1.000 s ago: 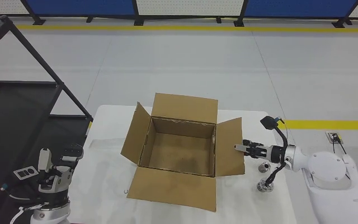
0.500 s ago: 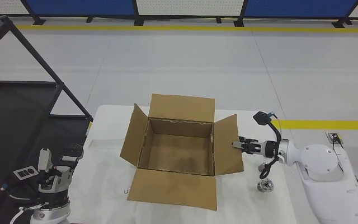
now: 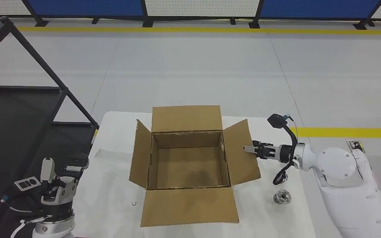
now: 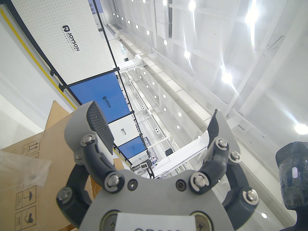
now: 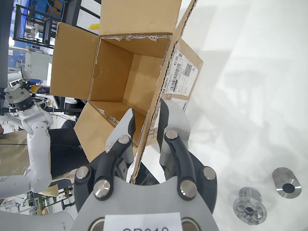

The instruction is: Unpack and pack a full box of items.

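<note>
Fingers of right gripper parted around box flap edge; cardboard judged light, stiff, creasing at fold. Left gripper wide, empty.

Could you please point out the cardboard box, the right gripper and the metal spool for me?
cardboard box (image 3: pixel 189 206), top view, near flap.
right gripper (image 5: pixel 148 112), right wrist view, between fingertips.
metal spool (image 3: pixel 280 196), top view, its middle.

Your light's bright + even, round white ceiling lamps flare w/ streaks, soft shadows on white tabletop, brown cardboard box dim inside, wrist-view edges bowed.
</note>
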